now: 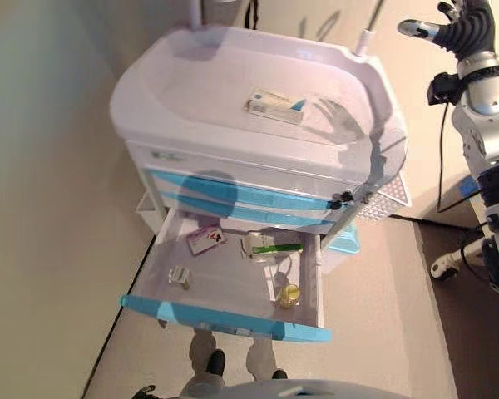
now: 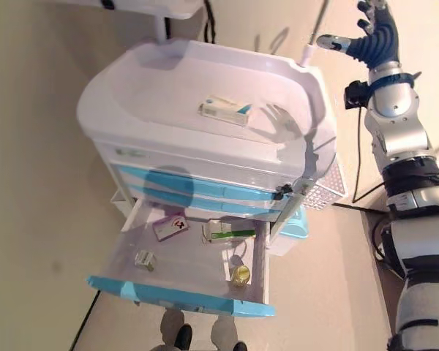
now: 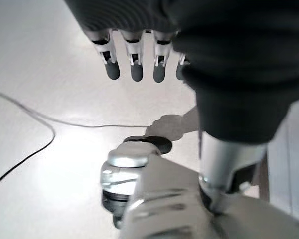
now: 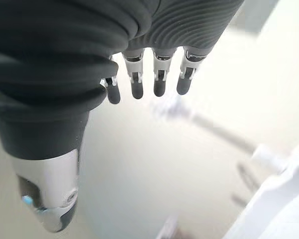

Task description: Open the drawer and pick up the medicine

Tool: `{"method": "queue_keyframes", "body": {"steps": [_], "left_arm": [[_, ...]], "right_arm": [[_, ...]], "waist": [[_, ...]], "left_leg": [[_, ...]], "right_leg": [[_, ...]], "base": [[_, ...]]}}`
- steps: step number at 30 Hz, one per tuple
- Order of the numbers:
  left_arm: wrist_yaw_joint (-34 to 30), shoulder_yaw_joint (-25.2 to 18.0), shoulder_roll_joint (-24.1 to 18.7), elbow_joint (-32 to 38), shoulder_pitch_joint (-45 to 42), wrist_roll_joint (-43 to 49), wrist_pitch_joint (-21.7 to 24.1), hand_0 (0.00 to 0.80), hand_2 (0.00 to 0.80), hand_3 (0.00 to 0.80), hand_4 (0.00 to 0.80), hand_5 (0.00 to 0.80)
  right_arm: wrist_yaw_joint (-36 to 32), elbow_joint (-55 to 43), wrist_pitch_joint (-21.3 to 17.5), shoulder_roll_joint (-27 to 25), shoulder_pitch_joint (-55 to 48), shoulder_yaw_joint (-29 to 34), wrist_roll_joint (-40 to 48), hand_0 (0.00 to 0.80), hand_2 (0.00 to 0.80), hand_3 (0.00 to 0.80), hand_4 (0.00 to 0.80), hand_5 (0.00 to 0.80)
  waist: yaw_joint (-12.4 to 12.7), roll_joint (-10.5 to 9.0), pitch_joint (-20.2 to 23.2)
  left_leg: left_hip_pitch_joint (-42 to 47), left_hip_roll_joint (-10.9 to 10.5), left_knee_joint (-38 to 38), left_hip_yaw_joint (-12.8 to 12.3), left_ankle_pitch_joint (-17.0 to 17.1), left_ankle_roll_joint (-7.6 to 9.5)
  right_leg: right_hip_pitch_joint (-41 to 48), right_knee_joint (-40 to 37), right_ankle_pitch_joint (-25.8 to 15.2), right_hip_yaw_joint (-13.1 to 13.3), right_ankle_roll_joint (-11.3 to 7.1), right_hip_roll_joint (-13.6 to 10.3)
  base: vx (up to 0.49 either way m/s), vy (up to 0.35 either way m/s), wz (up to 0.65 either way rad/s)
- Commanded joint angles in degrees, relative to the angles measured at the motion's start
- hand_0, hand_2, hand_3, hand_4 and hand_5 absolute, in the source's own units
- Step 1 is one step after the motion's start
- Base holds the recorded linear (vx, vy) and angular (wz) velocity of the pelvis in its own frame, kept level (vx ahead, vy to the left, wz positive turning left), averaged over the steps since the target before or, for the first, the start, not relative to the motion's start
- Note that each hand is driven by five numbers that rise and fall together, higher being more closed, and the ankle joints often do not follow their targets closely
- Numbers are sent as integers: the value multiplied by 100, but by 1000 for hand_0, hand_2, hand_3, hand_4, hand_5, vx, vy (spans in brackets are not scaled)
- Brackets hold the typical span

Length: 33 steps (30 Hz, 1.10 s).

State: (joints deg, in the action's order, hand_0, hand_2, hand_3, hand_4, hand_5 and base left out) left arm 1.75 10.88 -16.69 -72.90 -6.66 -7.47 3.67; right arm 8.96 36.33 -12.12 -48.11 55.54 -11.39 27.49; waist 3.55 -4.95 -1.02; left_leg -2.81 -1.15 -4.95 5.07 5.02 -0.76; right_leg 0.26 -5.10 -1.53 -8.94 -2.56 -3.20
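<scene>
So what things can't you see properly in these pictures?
- Small items in the open drawer: eye views, too small to identify.
- Print on the box atop the cart: too small.
- Closed drawers: contents hidden by blue fronts.
- Left hand: barely visible at the bottom edge of the left eye view.

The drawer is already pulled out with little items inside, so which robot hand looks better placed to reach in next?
Probably the left. The right robot hand is raised beside the cart, fingers relaxed and empty, away from the open drawer. The left robot hand shows in its wrist view and barely in the left eye view, over bare floor, near the drawer's front.
</scene>
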Motion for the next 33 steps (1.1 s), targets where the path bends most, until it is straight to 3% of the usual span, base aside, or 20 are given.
{"method": "queue_keyframes", "body": {"steps": [1,2,3,8,10,14,22,30,33], "left_arm": [[89,-102,65,-298,172,331,40,0,0,0,0,0],[122,-145,88,-303,190,338,13,0,0,0,0,0],[217,-201,179,-315,220,400,-34,0,0,0,0,0],[240,-333,238,-224,154,481,-48,0,0,0,0,0],[211,-458,311,-195,160,630,-39,0,0,0,0,0],[125,-450,372,-78,102,797,29,0,0,0,0,0],[119,-378,414,-47,62,889,48,0,0,0,0,0],[130,-215,335,20,129,926,74,0,0,0,0,0],[113,-112,263,302,139,860,122,0,0,0,0,0]], "right_arm": [[507,-305,-529,-62,-6,406,456,0,0,0,0,0],[649,-497,-606,52,-249,631,411,0,0,0,0,0],[858,-884,-807,556,-940,1187,607,0,0,0,0,0],[990,-1556,-694,1137,-2573,1927,16,0,0,0,0,0],[1067,-1630,-373,1348,-3756,2324,-940,0,0,0,0,0],[1078,-984,-85,1735,-4887,2545,-1667,0,0,0,0,0],[856,1009,189,2358,-5718,2109,-1952,0,0,0,0,0],[415,2712,488,2545,-5560,1280,-2259,0,0,0,0,0],[198,3191,611,2607,-5519,927,-2463,0,0,0,0,0]], "waist": [[6,-131,21],[-24,-104,28],[-116,-1,27],[-195,108,27],[-298,182,-13],[-391,275,-53],[-538,407,-144],[-558,505,-426],[-518,561,-608]], "left_leg": [[95,-219,157,-94,-521,139],[116,-215,156,-124,-528,145],[152,-218,153,-197,-554,165],[198,-231,148,-265,-585,198],[220,-236,137,-265,-590,207],[220,-245,122,-226,-578,218],[247,-240,114,-231,-564,200],[197,-254,252,-88,-584,232],[86,-305,440,4,-601,221]], "right_leg": [[-307,320,-235,74,-427,-120],[-309,320,-239,115,-427,-119],[-313,326,-234,189,-425,-117],[-305,328,-222,279,-419,-126],[-297,336,-203,291,-420,-125],[-297,335,-183,268,-417,-129],[-287,360,-140,267,-402,-131],[-565,1068,165,221,-294,-174],[-664,1251,264,84,-259,-212]], "base": [[9,14,-31],[22,25,-27],[22,25,-22],[1,13,-20],[16,-5,-7],[-5,-15,-3],[1,-4,-1],[-18,-15,3],[-27,-25,20]]}}
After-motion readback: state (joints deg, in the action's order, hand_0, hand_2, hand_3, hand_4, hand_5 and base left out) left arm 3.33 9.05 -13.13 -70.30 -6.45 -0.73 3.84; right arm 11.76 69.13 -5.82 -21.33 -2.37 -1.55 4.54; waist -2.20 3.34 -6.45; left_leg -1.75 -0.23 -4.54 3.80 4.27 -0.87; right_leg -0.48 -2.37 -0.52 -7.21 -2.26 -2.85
